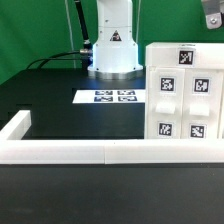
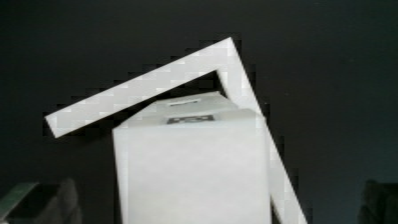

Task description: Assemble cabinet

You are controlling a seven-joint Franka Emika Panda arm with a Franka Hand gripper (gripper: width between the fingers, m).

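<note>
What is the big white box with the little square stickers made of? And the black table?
The cabinet looks like white plastic: smooth, matte, with evenly moulded edges and panels. The tags seem printed black-and-white stickers, though paper or film I can't tell. The table looks like a dull black surface with no shine, maybe cloth or a mat.

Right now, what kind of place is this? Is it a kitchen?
Not a kitchen. It looks like a robot test bench in a lab: a black table with a low white L-shaped wall on it, a marker board of printed tags, and the robot's base behind white cabinet parts.
</note>
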